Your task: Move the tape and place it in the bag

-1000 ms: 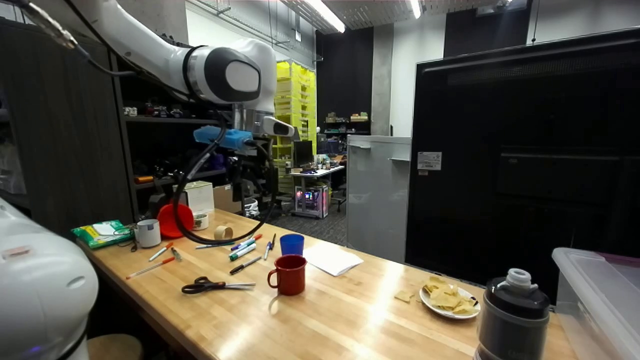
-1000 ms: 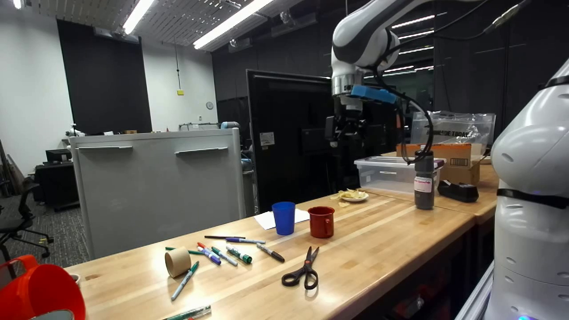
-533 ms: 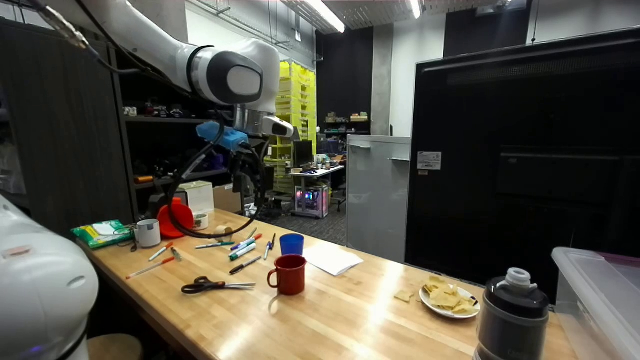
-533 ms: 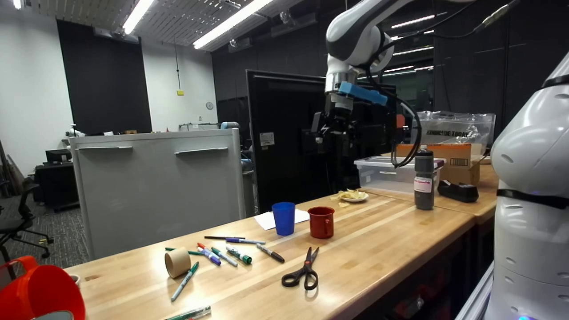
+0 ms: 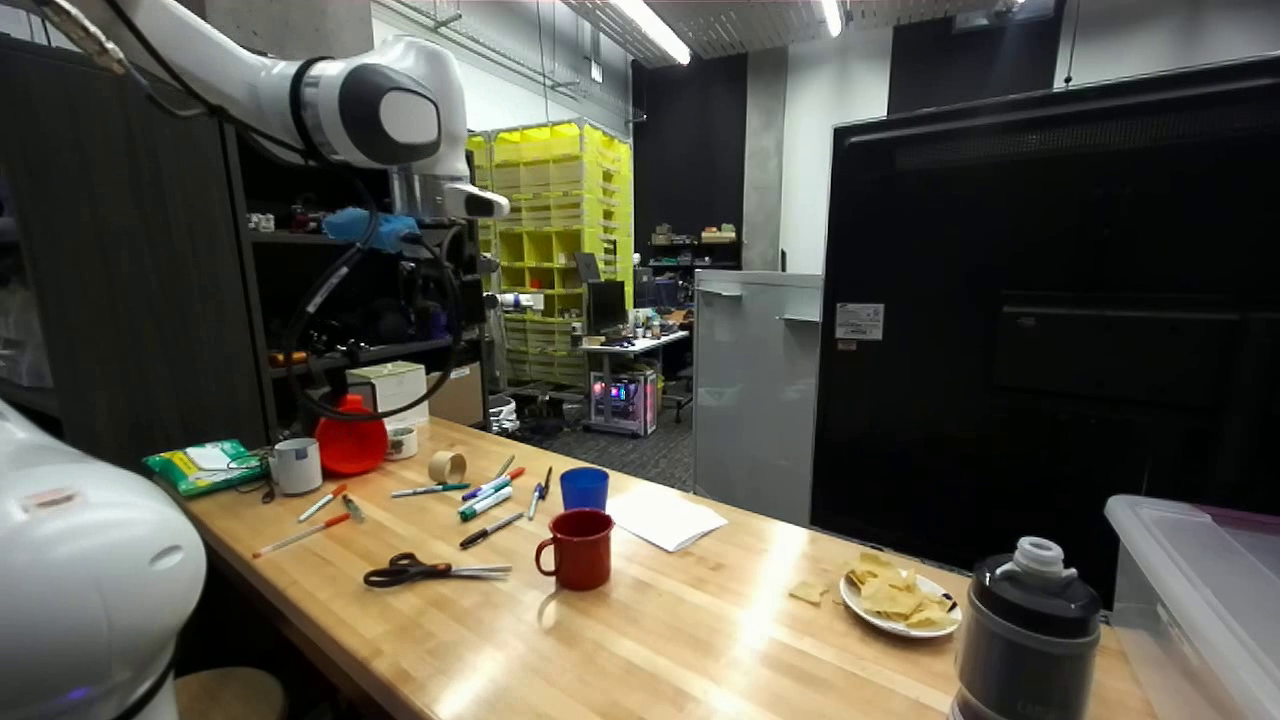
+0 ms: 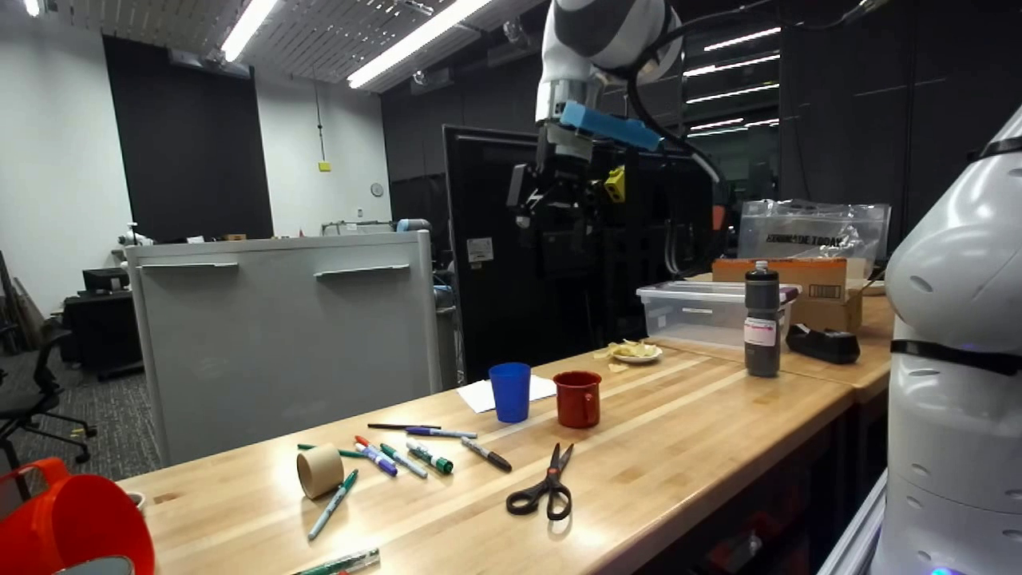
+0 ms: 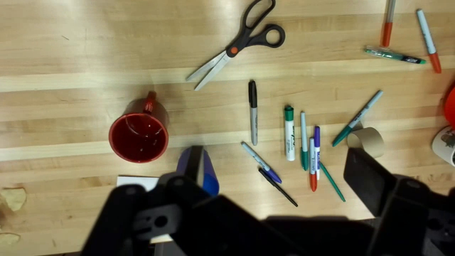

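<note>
The tape, a tan cardboard-coloured roll (image 6: 320,471), lies on its side on the table, with a green-capped marker beside it. In the wrist view the tape (image 7: 371,140) shows just past the right finger, partly covered by its tip. The bag, bright red with a loop on top (image 6: 80,519), stands at the far left in an exterior view; only a sliver of the bag (image 7: 450,108) enters the wrist view's right edge. High above the table hangs my gripper (image 6: 556,224), jaws wide apart. Between the fingers of the gripper (image 7: 277,158) nothing is held; markers lie far below.
Near the tape are several markers and pens (image 5: 487,499). Scissors (image 5: 415,570), a red mug (image 5: 580,550), a blue cup (image 5: 584,490) and white paper (image 5: 668,518) occupy the middle. A white mug (image 5: 297,466) and green packet (image 5: 207,468) flank the bag.
The arm and gripper have moved leftward and upward in both exterior views. Its cable loop has swung along, uncovering the tape. Objects on the table have stayed put, and the jaws remain open.
</note>
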`<action>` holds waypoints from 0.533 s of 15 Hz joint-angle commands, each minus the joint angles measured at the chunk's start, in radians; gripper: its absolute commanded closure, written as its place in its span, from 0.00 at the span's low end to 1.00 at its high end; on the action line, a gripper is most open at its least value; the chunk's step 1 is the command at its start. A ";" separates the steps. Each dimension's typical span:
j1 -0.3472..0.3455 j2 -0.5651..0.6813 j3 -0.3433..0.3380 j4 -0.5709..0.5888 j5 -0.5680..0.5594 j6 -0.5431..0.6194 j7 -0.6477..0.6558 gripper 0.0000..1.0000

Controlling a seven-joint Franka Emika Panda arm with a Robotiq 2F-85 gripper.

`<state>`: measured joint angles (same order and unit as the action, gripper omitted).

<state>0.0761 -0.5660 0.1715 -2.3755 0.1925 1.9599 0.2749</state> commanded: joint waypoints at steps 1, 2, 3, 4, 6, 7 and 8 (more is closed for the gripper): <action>0.027 0.011 0.076 0.085 -0.057 -0.060 0.049 0.00; 0.033 0.025 0.093 0.112 -0.075 -0.075 0.052 0.00; 0.033 0.038 0.111 0.137 -0.097 -0.083 0.065 0.00; 0.024 0.055 0.131 0.165 -0.124 -0.087 0.094 0.00; 0.016 0.093 0.151 0.214 -0.163 -0.096 0.137 0.00; 0.014 0.114 0.153 0.237 -0.177 -0.103 0.152 0.00; 0.011 0.137 0.155 0.259 -0.191 -0.107 0.166 0.00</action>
<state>0.1049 -0.5105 0.3105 -2.2093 0.0477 1.8964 0.3908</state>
